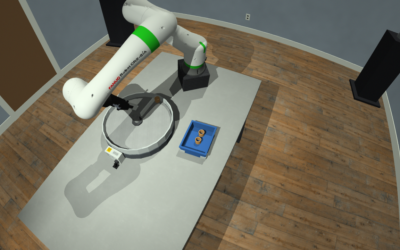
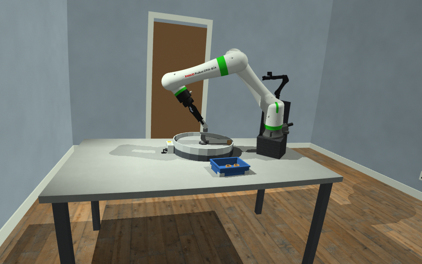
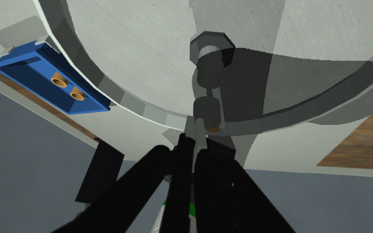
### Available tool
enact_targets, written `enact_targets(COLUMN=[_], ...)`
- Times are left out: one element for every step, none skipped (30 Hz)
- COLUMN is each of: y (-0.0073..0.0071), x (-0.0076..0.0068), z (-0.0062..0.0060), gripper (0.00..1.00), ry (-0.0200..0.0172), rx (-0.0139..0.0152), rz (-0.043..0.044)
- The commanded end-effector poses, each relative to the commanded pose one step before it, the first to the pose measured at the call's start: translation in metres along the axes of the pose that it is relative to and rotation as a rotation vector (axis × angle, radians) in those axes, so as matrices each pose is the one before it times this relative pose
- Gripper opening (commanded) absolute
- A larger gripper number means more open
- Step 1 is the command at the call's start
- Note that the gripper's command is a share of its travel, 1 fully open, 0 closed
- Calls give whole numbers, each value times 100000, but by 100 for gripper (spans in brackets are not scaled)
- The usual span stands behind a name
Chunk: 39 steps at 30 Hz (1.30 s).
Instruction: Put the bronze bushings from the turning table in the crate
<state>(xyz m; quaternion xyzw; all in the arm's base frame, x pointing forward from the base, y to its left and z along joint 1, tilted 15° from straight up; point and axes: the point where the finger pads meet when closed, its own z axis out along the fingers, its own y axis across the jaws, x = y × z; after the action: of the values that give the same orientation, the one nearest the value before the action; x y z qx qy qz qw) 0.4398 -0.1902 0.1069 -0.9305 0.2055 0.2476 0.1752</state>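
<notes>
My gripper (image 1: 132,107) (image 2: 204,124) (image 3: 192,127) is shut at a slant above the turning table (image 1: 136,152) (image 2: 202,151) (image 3: 125,48). A dark grey steel bushing (image 2: 204,129) (image 3: 210,111) hangs at its fingertips, apparently pinched by its wall. A bronze bushing (image 1: 157,99) (image 2: 229,142) (image 3: 213,129) sits in shadow inside the rim, on the side towards the robot's base, mostly hidden in the wrist view. Two bronze bushings, one (image 1: 201,133) (image 2: 236,165) (image 3: 59,79) beside the other (image 1: 198,140) (image 2: 228,165) (image 3: 77,93), stand in the blue crate (image 1: 206,142) (image 2: 229,170) (image 3: 44,90).
The turning table has a raised rim and a central hub (image 1: 137,122) (image 2: 202,143) with a grey post (image 3: 209,76). A fixed bar (image 1: 148,109) (image 2: 217,141) runs from the hub towards the rim bushing. A white box (image 1: 114,152) (image 2: 170,147) adjoins the rim.
</notes>
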Motion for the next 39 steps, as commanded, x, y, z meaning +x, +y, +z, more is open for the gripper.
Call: enact_targets(y=[-238,-2,0,0,0,0,0,0,0,0,0,0,0,0,0,0,0,0,0,0,0,0,0,0,0,0,0,0,0,0,0,0,0,0,0,0,-1,-7,-14], x=[743,6,0,0,0,0,0,0,0,0,0,0,0,0,0,0,0,0,0,0,0,0,0,0,0,0,0,0,0,0,0,0,0,0,0,0,13,73,150], z=[-636,-5,0,0,0,0,0,0,0,0,0,0,0,0,0,0,0,0,0,0,0,0,0,0,0,0,0,0,0,0,0,0,0,0,0,0,15,83,171], gripper=[0,0,0,0,0,0,0,0,0,0,0,0,0,0,0,0,0,0,0,0,0,0,0,0,0,0,0,0,0,0,0,0,0,0,0,0,0,0,0], ry=[-559,0,0,0,0,0,0,0,0,0,0,0,0,0,0,0,0,0,0,0,0,0,0,0,0,0,0,0,0,0,0,0,0,0,0,0,0,0,0], rx=[120,0,0,0,0,0,0,0,0,0,0,0,0,0,0,0,0,0,0,0,0,0,0,0,0,0,0,0,0,0,0,0,0,0,0,0,0,0,0], rz=[73,0,0,0,0,0,0,0,0,0,0,0,0,0,0,0,0,0,0,0,0,0,0,0,0,0,0,0,0,0,0,0,0,0,0,0,0,0,0])
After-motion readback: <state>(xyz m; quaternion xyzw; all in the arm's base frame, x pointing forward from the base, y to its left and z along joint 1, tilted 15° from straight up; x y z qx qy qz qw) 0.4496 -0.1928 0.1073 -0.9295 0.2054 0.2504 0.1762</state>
